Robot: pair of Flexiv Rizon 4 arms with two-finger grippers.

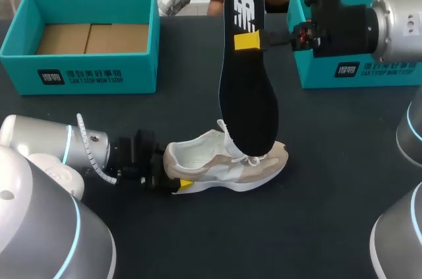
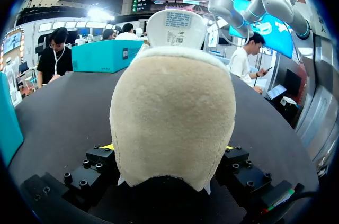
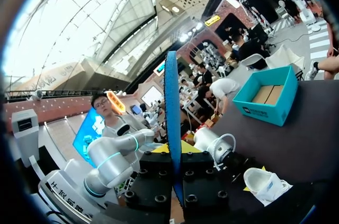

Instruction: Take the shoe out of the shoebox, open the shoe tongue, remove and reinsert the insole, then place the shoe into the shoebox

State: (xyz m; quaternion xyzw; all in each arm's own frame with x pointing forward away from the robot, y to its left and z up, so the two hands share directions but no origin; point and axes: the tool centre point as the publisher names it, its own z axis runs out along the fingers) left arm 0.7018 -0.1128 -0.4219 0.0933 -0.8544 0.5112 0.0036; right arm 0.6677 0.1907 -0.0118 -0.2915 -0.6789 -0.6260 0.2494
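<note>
Insole (image 1: 247,88) is hanging pinched in the right gripper (image 1: 252,41), its lower end at the shoe (image 1: 224,163) whose heel the left gripper (image 1: 175,184) is clamping on the table (image 1: 330,180); reinsertion looks next, needing that end steered into the opening.

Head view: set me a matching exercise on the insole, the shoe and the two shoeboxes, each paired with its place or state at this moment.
Things:
1. insole
2. shoe
3. left shoebox
4. right shoebox

States:
A. standing on the table, heel clamped by the left gripper
B. open, only its cardboard floor showing inside
C. partly hidden behind the right arm
D. held up on end by the right gripper, toe end down at the shoe

Pairs: 1-D, 2-A, 3-B, 4-C.
</note>
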